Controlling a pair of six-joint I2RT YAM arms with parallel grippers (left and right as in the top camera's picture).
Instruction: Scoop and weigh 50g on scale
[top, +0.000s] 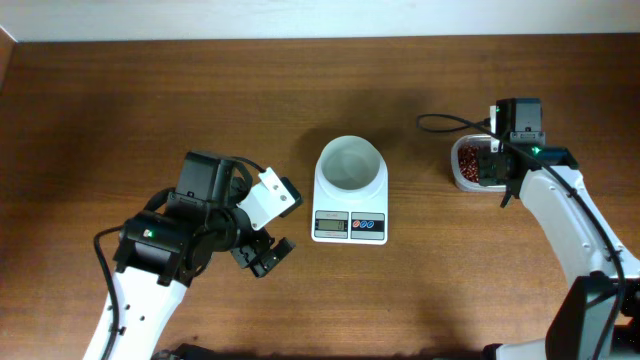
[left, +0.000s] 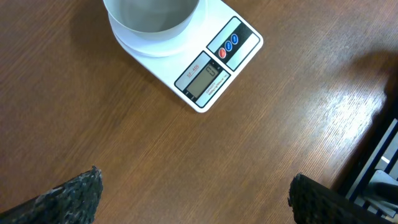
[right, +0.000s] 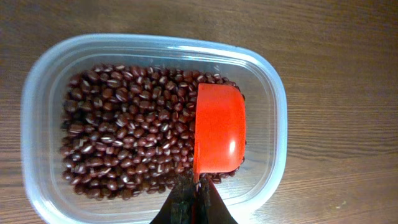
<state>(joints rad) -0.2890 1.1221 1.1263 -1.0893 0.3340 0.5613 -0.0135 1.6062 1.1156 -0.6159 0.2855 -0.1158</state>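
Note:
The white scale (top: 349, 228) stands at the table's middle, and the round bowl (top: 349, 163) on top of it looks empty. The dark red-brown beans (right: 124, 143) lie as a heap in a clear plastic tub (right: 155, 40) at the right. My right gripper (right: 194, 186) is shut on the handle of an orange-red scoop (right: 217, 130). The scoop's cup rests among the beans on the tub's right side. My left gripper (left: 194, 186) hovers open over bare wood, left of and nearer than the scale (left: 205, 68), with nothing between its fingers (left: 68, 196).
The tub (top: 458, 180) sits right of the scale with a strip of wood between them. A black cable (top: 450, 122) loops behind the tub. The left arm (top: 185, 235) occupies the near left of the table.

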